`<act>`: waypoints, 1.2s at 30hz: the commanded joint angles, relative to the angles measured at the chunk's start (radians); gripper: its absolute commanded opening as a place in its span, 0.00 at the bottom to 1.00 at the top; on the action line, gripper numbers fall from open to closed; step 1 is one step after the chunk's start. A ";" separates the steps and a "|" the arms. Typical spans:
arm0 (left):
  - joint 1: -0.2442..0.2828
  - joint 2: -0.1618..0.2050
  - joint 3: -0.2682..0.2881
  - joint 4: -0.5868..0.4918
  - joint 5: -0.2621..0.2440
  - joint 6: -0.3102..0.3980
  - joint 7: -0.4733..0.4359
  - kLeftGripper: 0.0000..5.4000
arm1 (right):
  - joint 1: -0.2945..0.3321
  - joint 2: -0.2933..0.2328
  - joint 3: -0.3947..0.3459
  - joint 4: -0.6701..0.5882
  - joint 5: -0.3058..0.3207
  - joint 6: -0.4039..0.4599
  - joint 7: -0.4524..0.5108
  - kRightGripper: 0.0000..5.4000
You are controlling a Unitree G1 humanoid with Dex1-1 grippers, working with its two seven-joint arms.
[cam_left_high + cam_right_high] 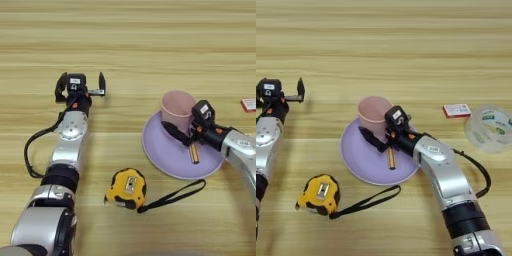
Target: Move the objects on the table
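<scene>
Right gripper (377, 141) hovers over the plate (358, 165), one finger reaching beside the cup; whether it pinches anything cannot be told. That cup stands on the plate's far rim, near the table (406, 45) centre, apparently to be moved. Tape (490, 127) waits by the right edge. Left gripper (82, 86), fingers spread, idles at left, beyond the tape measure (126, 187).

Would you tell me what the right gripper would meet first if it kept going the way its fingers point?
The pink cup: the right gripper points left over the lavender plate, one finger already beside the cup.
</scene>
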 commanded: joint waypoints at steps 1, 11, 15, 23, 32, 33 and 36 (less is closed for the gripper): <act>0.001 -0.003 -0.001 -0.008 0.003 0.009 0.001 1.00 | -0.009 0.003 -0.016 -0.012 0.007 0.003 -0.005 0.80; -0.001 -0.004 -0.001 -0.006 0.004 0.009 0.002 1.00 | 0.033 -0.056 -0.166 -0.189 0.054 0.045 -0.071 0.80; -0.002 -0.002 0.000 -0.004 0.003 0.008 0.001 1.00 | 0.061 -0.074 -0.239 -0.232 0.078 0.056 -0.106 0.80; -0.002 0.000 0.002 -0.003 0.003 0.008 -0.001 1.00 | 0.091 -0.107 -0.335 -0.204 0.077 0.056 -0.161 0.80; -0.003 0.002 0.002 -0.001 0.003 0.007 -0.002 1.00 | 0.089 -0.122 -0.355 -0.088 0.063 0.037 -0.176 0.80; -0.003 0.002 0.003 -0.001 0.003 0.007 -0.002 1.00 | 0.086 -0.121 -0.352 -0.071 0.061 0.033 -0.174 0.80; -0.003 0.001 0.002 -0.003 0.004 0.008 -0.002 1.00 | 0.084 -0.118 -0.340 -0.035 0.054 0.020 -0.168 0.80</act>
